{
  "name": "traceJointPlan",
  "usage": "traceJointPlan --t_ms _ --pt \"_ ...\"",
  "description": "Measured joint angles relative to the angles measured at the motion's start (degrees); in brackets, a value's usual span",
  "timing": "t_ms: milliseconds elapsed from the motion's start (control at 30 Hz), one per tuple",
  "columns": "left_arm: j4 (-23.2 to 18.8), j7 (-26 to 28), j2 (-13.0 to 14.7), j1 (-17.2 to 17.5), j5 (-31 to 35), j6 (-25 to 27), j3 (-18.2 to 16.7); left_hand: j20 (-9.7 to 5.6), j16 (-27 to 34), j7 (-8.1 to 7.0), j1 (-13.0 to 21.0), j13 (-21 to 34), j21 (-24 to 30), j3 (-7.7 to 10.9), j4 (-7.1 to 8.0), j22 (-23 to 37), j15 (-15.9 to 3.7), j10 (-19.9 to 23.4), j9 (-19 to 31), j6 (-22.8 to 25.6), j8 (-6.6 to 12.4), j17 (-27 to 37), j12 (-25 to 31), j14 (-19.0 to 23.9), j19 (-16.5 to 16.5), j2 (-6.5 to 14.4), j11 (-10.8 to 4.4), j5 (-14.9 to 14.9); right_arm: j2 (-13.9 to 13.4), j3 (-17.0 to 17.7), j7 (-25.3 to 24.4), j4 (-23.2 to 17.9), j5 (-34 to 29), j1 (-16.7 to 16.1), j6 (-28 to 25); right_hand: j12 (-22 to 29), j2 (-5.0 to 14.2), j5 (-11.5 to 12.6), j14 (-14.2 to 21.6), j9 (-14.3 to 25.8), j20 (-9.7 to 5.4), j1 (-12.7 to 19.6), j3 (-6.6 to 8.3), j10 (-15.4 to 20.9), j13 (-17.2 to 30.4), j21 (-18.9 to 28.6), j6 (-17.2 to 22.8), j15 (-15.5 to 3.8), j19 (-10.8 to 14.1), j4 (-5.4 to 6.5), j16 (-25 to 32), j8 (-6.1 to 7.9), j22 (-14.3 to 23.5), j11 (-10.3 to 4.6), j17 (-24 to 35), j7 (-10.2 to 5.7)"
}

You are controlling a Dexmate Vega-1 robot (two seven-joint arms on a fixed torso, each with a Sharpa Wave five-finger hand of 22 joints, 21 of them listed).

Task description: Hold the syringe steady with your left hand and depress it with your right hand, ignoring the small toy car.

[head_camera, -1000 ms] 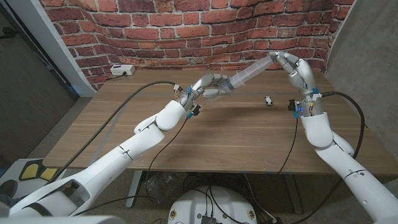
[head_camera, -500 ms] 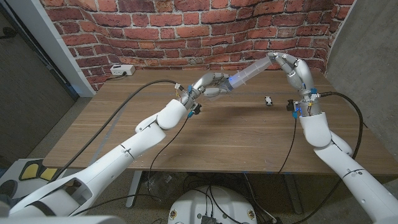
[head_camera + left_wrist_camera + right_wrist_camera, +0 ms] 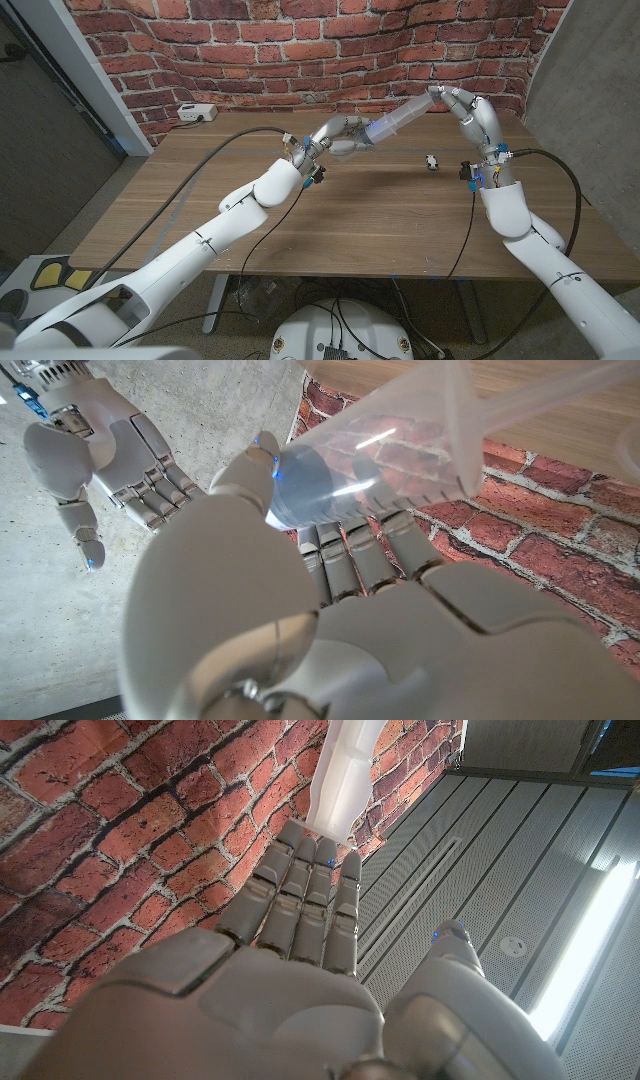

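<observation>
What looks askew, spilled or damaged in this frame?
Nothing stands out. The syringe is held tilted above the table by the left hand, the right hand on its plunger end; the toy car sits apart.

Open table (image 3: 330,215) between the arms. Small toy car (image 3: 430,161) sits near right hand (image 3: 472,113); white box (image 3: 196,113) at far left edge. Brick wall (image 3: 300,50) close behind.

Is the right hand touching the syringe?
Touching: in the right wrist view the right hand's fingertips press the syringe plunger end.
</observation>
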Motion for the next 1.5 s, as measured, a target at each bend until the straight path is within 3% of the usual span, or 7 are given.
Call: traceJointPlan --t_ms 1500 --pt "1.7 -1.2 -1.0 -2.3 0.5 -1.9 0.6 0.32 -0.1 -0.1 0.0 0.0 -0.2 0.64 -0.63 0.0 0.1 -0.2 0.0 -0.1 -0.2 0.0 0.2 -0.3 -0.3 0.0 0.17 -0.2 0.3 -2.1 1.4 0.1 1.3 0.3 -0.9 -0.2 0.38 -0.2 2.1 0.0 -0.28 0.4 -0.01 2.2 0.0 -0.4 1.7 -0.5 1.5 -0.01 0.0 -0.45 0.0 -0.42 0.0 -0.46"
